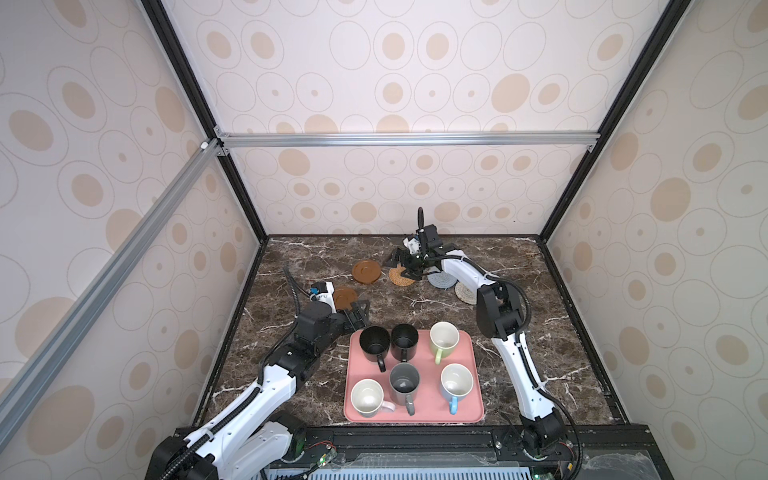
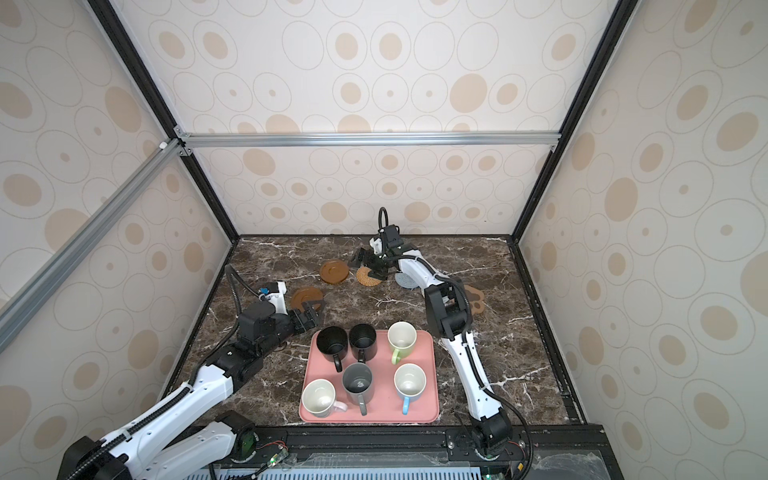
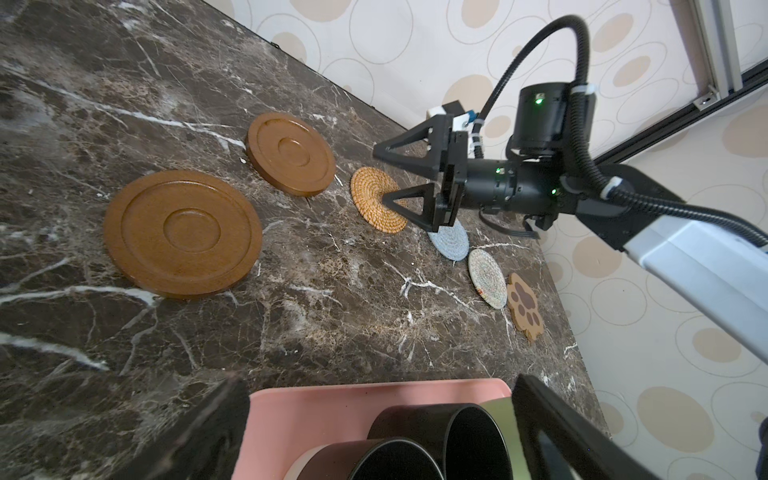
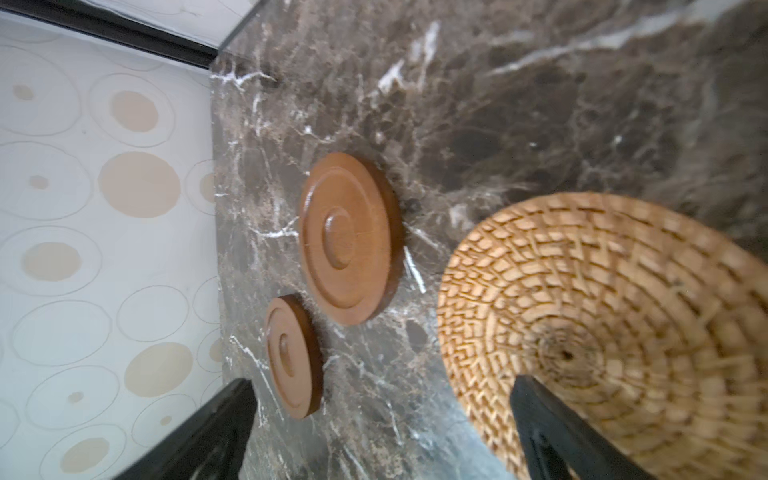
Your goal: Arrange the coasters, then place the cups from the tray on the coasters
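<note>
Six coasters lie in a row at the back: two wooden discs [image 1: 366, 271] [image 1: 345, 297], rattan [image 1: 401, 276], blue-grey [image 1: 441, 280], whitish [image 1: 465, 292] and a paw shape [image 2: 473, 301]. The pink tray [image 1: 415, 417] holds two black cups [image 1: 374, 343] [image 1: 404, 340], a light green [image 1: 444, 338], grey [image 1: 404, 382], light blue [image 1: 456, 382] and white cup [image 1: 367, 397]. My left gripper [image 1: 360, 312] [image 3: 378, 382] stands open and empty at the tray's far left corner, beside the black cups. Over the rattan coaster's edge my right gripper [image 1: 400, 268] [image 4: 381, 384] hangs open and empty.
The dark marble table [image 1: 540, 282] is closed in by patterned walls on three sides, with black frame posts at the back corners. My right arm's elbow [image 1: 498, 311] rises beside the tray's far right corner.
</note>
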`<state>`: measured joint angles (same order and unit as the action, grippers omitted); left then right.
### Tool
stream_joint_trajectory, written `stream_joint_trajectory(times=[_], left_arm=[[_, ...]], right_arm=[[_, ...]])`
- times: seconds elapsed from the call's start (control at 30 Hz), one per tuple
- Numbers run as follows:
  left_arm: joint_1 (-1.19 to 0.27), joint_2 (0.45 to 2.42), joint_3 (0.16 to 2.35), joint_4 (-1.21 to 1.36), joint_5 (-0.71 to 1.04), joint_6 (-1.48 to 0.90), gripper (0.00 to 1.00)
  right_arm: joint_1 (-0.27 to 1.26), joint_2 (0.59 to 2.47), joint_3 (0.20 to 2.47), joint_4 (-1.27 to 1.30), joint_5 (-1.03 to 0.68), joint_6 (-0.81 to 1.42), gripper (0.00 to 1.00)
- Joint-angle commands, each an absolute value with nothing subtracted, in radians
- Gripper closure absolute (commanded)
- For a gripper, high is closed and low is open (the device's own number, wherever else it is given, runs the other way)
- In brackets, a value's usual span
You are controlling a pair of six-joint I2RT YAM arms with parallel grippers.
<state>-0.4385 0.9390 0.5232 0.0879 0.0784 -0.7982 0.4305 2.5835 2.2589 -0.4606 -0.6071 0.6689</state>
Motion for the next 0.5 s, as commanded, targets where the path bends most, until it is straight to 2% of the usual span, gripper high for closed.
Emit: stream_joint_trajectory(times=[0.0, 0.47], left_arm=[[-0.434, 0.919, 0.52, 0.08, 0.06, -0.82, 0.0], [-0.434, 0.899, 0.512, 0.076, 0.053, -0.823, 0.0]], right_arm=[[0.426, 2.605, 2.262, -0.51, -0.564, 0.672, 0.0], [0.417, 2.578, 2.252, -0.561, -0.503, 0.646, 0.0]])
